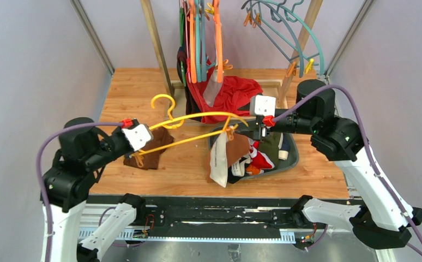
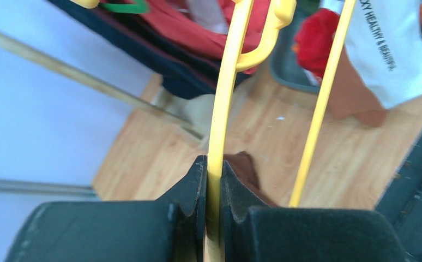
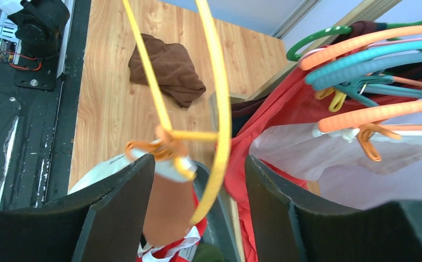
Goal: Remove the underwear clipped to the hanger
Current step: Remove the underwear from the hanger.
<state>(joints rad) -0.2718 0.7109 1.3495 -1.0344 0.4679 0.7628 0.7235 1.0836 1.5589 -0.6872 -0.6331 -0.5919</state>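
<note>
from here my left gripper [image 2: 213, 180] is pressed together on the top bar of the yellow hanger [image 1: 198, 116], holding it out level above the table [image 1: 187, 169]. my right gripper [image 3: 198, 164] stands spread, its fingers either side of the hanger's far end and pinching nothing. just in front of them is the orange clip [image 3: 154, 147], and it still bites the white waistband of the brown briefs [image 1: 236, 147], which hang from it down over the left rim of the grey bin [image 1: 293, 158]. so that pair is not off yet. in the bin i can see the red briefs [image 1: 260, 160] with white trim already lying loose, with darker pieces beside them that i cannot sort apart. the clip at the hanger's other end hangs over the dark brown cloth [image 1: 151, 150] and looks bare, though i would not swear to it. my reading: most of the job looks done, and what is left is to free this last clipped pair and let it drop into the bin. the red cloth [image 1: 236, 93] on the rack behind is none of my business.
</note>
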